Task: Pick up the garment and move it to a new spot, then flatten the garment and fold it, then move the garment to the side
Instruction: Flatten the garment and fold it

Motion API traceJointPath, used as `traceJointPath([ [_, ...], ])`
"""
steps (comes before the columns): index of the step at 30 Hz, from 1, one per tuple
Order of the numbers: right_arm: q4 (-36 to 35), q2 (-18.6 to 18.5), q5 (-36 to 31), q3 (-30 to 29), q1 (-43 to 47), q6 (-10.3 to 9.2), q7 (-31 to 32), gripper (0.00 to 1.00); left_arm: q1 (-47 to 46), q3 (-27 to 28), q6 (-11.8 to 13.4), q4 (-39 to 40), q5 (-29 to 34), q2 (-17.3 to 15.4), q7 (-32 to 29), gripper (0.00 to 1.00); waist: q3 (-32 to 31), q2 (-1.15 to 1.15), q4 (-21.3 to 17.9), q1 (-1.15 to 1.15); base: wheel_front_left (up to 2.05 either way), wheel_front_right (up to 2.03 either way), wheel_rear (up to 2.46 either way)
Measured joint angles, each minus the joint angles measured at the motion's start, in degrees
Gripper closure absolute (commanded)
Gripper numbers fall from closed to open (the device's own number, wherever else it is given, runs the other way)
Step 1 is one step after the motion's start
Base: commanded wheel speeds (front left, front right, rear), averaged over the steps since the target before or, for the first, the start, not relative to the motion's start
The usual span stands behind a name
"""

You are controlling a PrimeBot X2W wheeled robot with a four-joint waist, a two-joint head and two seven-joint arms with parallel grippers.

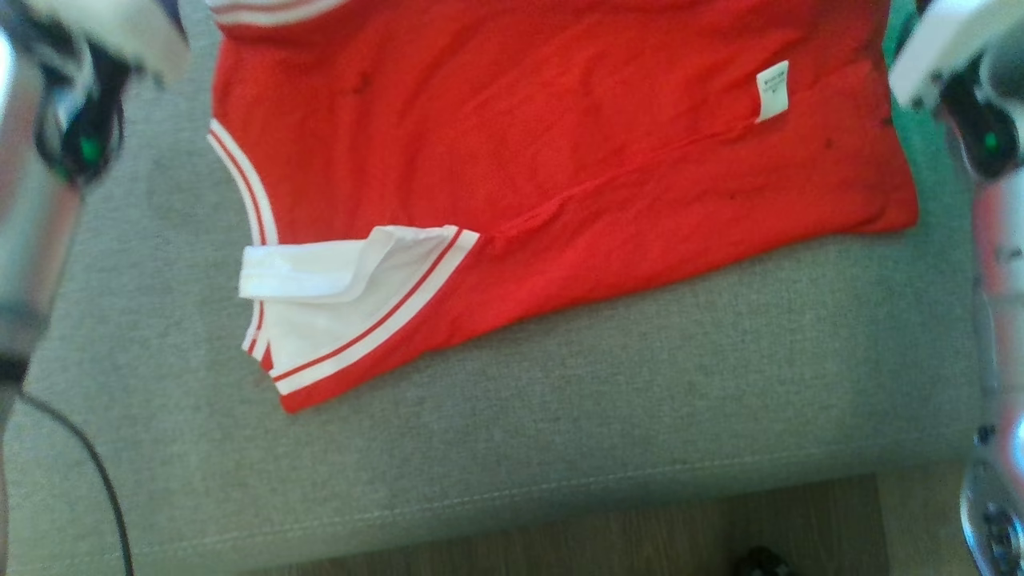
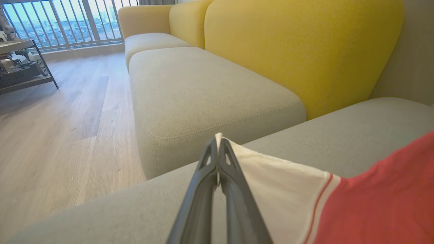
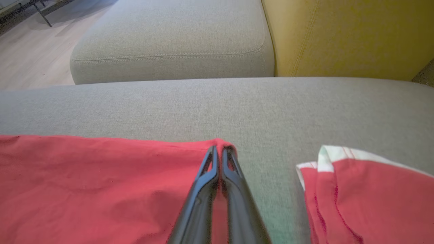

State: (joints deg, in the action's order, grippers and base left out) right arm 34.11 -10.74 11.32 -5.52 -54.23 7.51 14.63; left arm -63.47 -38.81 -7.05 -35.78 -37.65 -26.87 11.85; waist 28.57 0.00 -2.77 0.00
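In the left wrist view the left gripper [image 2: 218, 149] has its 2 fingers pressed together, clamped on a white corner of the garment [image 1: 560, 144]; a bit of white cloth pokes past the tips. From there the cloth runs right: white, a thin red stripe, then red.

In the right wrist view the right gripper [image 3: 222, 152] also has its fingers together, pinching a red edge of the garment, with the cloth bunched at the tips. A 2nd red part with white trim [image 3: 330, 156] lies to the right, apart from the fingers.

In the head view the garment is red and spread mostly flat on the grey seat cushion [image 1: 600, 416], running off the top edge. A white sleeve [image 1: 344, 304] with a red stripe is folded over at its lower left. A white label [image 1: 772, 90] sits near the upper right.

The blurred left arm [image 1: 40, 160] and right arm [image 1: 992, 208] are at the view's 2 sides. A black cable [image 1: 88, 464] hangs at lower left.

A yellow backrest [image 2: 298, 51] stands behind the cushion, and a 2nd grey cushion [image 2: 203, 88] is beside it. Beyond are a wood floor [image 2: 51, 142] and a railing [image 2: 67, 20].
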Motion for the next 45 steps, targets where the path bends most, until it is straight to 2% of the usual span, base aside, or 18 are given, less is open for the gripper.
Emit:
traceJointPath([
  [6,-4.08,-2.99,4.21,0.26,7.09,0.00,2.26,1.00,13.38,2.21,3.69,13.70,-3.02,-4.60,1.37,1.00,-2.35,0.00,1.45,-0.01,0.00,0.00,0.00],
  [15,-8.42,-4.59,6.23,-2.01,15.86,0.00,6.26,1.00,32.73,3.00,12.93,34.59,-6.67,-10.11,-0.19,1.00,-4.93,0.00,3.77,-0.01,0.00,0.00,0.00],
  [18,-9.70,-4.64,6.33,-2.57,18.22,0.00,7.75,1.00,37.86,2.68,15.66,39.16,-7.23,-10.69,-0.68,1.00,-5.07,0.00,4.21,-0.01,0.00,0.00,0.00],
  [21,-10.37,-4.63,6.32,-3.58,20.44,0.00,8.95,1.00,41.94,1.97,17.24,41.76,-8.22,-10.61,-0.70,1.00,-4.93,0.00,4.61,-0.01,0.00,0.00,0.00],
  [27,-10.45,-3.80,5.80,-4.91,22.38,0.00,10.59,1.00,45.43,-0.57,18.46,40.79,-8.58,-9.00,-0.74,1.00,-4.78,0.00,4.78,-0.01,0.00,0.00,0.00],
  [28,-10.35,-3.66,5.80,-4.93,22.38,0.00,10.59,0.85,45.48,-1.21,18.48,39.86,-8.57,-8.40,-0.74,1.00,-4.93,0.00,4.72,0.00,0.00,0.00,0.00],
  [29,-10.22,-3.44,5.80,-5.13,22.39,0.00,10.58,0.59,45.56,-1.52,18.68,38.90,-8.57,-7.66,-0.74,1.00,-5.16,0.00,4.68,0.00,0.00,0.00,0.00],
  [30,-10.22,-3.44,5.80,-5.13,22.39,0.00,10.58,0.05,45.56,-1.52,18.68,38.90,-8.57,-7.66,-0.74,0.77,-5.16,0.00,4.68,0.00,0.00,0.00,0.00],
  [31,-10.07,-3.11,5.73,-5.52,22.41,0.00,10.26,0.00,45.63,-1.69,18.98,38.04,-8.57,-6.88,-0.74,0.29,-5.46,0.00,4.63,0.00,0.00,0.00,0.00],
  [32,-10.07,-2.69,5.53,-6.01,22.52,0.00,9.44,0.00,45.64,-2.15,19.27,37.20,-8.44,-6.43,-0.74,0.00,-5.82,0.00,4.58,0.00,0.00,0.00,0.00],
  [37,-10.80,0.34,6.39,-9.00,25.41,0.00,6.78,0.00,46.98,-2.16,23.03,35.29,-6.94,-3.87,0.91,0.00,-8.42,0.00,4.16,0.00,0.00,0.00,0.00],
  [45,-6.90,4.56,11.02,-14.50,28.73,0.00,5.99,0.00,52.09,-1.09,33.62,36.51,1.44,0.68,2.40,0.00,-13.26,0.00,3.80,-0.01,0.00,0.00,0.00],
])
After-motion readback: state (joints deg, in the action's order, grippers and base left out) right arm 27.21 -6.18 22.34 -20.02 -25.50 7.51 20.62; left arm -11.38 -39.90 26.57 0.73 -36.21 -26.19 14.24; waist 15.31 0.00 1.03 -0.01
